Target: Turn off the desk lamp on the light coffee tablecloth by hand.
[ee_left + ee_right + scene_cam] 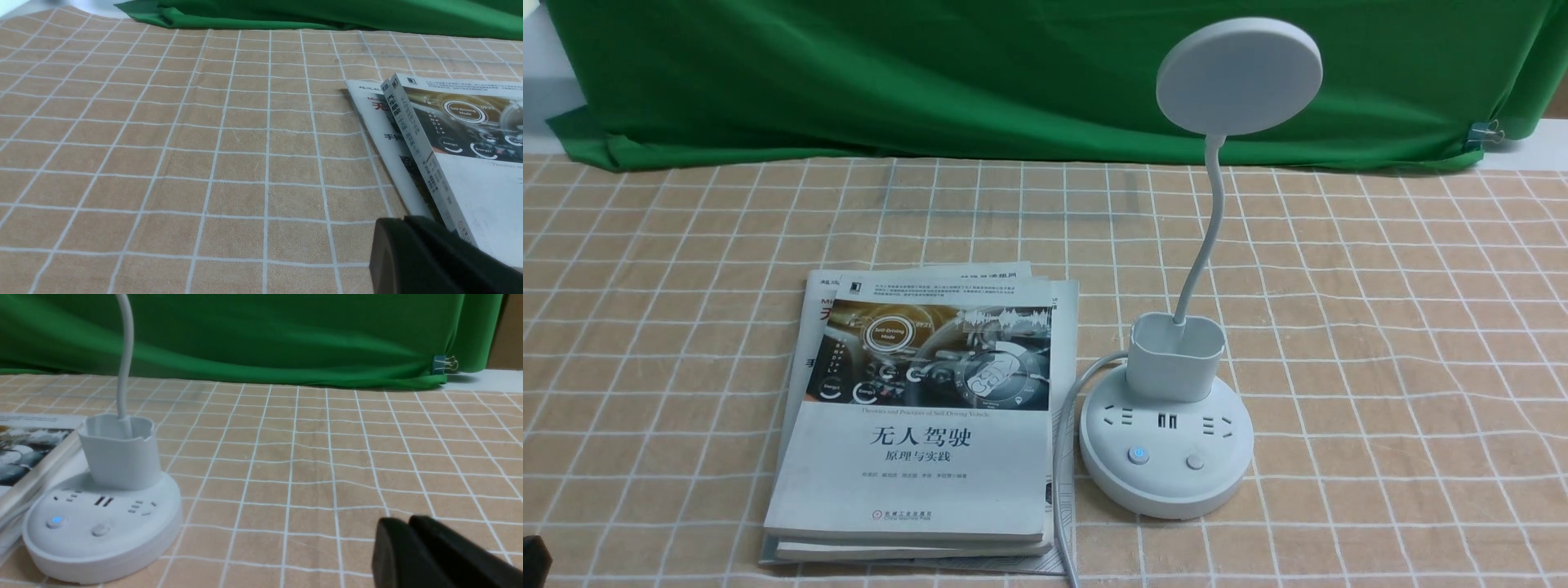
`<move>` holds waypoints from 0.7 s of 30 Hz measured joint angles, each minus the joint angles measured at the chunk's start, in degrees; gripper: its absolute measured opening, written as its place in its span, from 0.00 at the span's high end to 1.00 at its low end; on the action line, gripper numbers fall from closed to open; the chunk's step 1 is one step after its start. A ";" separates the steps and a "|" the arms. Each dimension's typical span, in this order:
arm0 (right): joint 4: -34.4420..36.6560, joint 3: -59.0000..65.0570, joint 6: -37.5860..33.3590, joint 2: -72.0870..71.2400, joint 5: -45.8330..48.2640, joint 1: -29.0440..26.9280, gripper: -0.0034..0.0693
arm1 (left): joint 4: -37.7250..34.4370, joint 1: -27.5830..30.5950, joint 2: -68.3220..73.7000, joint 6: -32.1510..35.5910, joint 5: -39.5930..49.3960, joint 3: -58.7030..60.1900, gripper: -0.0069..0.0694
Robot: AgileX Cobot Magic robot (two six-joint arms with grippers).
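The desk lamp [1176,408] sits on the light coffee tablecloth [1380,327], a bit right of centre in the front view. Round socket base nearest the camera, little cup holder on top of it, thin neck curving up toward 12 o'clock to the flat disc head, which shows against the green backdrop [890,73]. Two buttons on the base: the left button [1138,455] has a small blue light glowing, the right button [1195,462] is plain. The lamp's cord [1062,457] leaves the base at about 9 o'clock and runs down toward the front edge.

At the lamp's 9 o'clock, just beside it, a stack of books [923,425], top cover showing a car dashboard.

The left gripper [404,253] shows only in its wrist view, fingers pressed together, holding nothing, next to the books' corner. The right gripper [408,547] is likewise clenched on nothing, low over bare cloth, well apart from the lamp base [102,522]. A binder clip [1490,131] pins the backdrop at far right.
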 joint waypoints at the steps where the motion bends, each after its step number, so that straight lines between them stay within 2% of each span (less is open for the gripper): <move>1: 0.00 0.00 0.00 0.00 0.00 0.00 0.89 | 0.00 0.00 0.00 0.00 0.00 0.00 0.90; 21: -0.11 0.00 -0.12 0.00 0.00 0.00 0.82 | 0.00 0.00 0.00 0.00 0.00 0.00 0.90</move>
